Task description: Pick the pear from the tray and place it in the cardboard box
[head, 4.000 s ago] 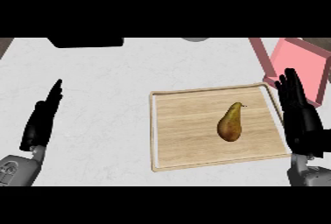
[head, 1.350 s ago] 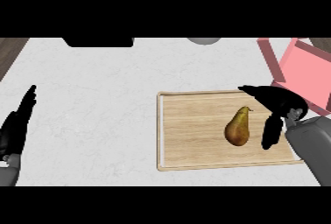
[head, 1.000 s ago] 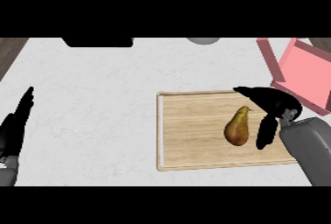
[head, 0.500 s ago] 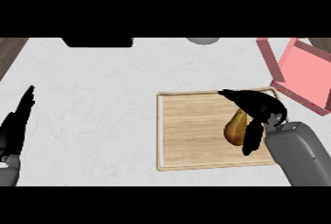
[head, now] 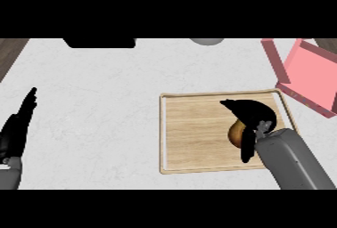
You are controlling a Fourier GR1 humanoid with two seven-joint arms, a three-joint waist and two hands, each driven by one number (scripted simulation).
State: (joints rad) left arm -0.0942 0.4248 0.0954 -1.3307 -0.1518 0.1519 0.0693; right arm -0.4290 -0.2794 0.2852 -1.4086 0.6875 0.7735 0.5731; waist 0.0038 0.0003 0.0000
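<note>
Your right hand [head: 251, 116] comes in from the lower right, forearm slanted over the tray [head: 191, 133], fingers [head: 238, 107] and thumb curled round the pear [head: 235, 133], which lies on the tray's right half. Your left hand [head: 16, 129] rests at the worktop's [head: 99, 102] left edge, fingers straight and together, pointing up.

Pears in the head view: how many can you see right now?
1. The pear lies on the right part of the wooden tray, mostly covered by the right hand curled over it. That hand could hide something small beneath it.
</note>
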